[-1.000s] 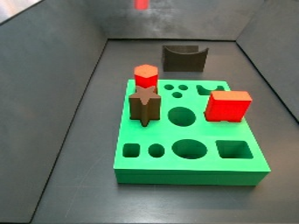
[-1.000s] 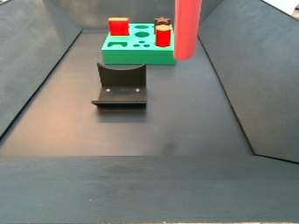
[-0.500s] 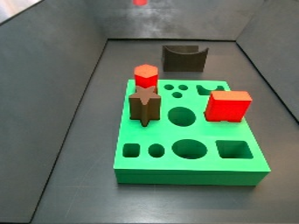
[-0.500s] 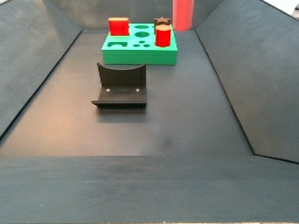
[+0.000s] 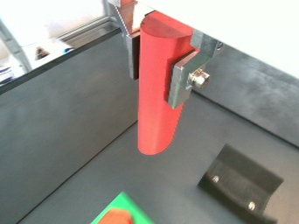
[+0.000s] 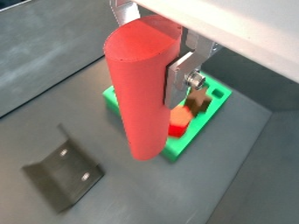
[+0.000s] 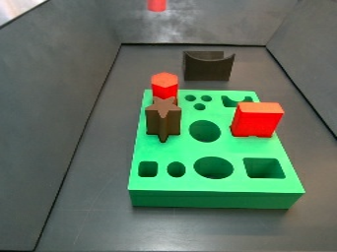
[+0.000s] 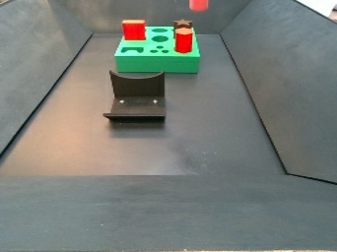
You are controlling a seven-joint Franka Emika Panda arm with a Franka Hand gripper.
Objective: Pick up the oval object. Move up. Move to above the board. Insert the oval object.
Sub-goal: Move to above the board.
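Oval object: a plain red rod [image 5: 158, 87] with a rounded cross-section and a smooth, unmarked skin; it is long and slim, its free end cut flat. In the wrist view looking along it [image 6: 138, 87] the end face reads as a flat red oval.
Where it is: raised high above the surface, clear of everything below. In both side views only its lower tip shows at the top edge [image 7: 157, 5] [image 8: 198, 4].
Hand: the hand [image 5: 160, 52] is closed on the oval object near its upper end; a silver finger plate [image 5: 184, 74] lies flat against one side of the rod, and the opposite finger shows on the far side. The hand itself is out of both side views.
Board: a thick bright green block [image 7: 191, 169] resting on the dark surface [image 7: 93, 231], its top face cut with round, oval, square and other shaped holes. In a wrist view it [image 6: 193, 131] lies below and beyond the rod.
On the board: a short red hexagonal peg [image 7: 164, 85], a dark brown star-shaped peg [image 7: 164, 118] just in front of it, and a red cube [image 7: 257, 119] toward the other side.
Behind the board: a dark brown U-shaped block [image 7: 207, 65], apart from the board.
Fixture: the same dark U-shaped block, standing on the surface near the board.
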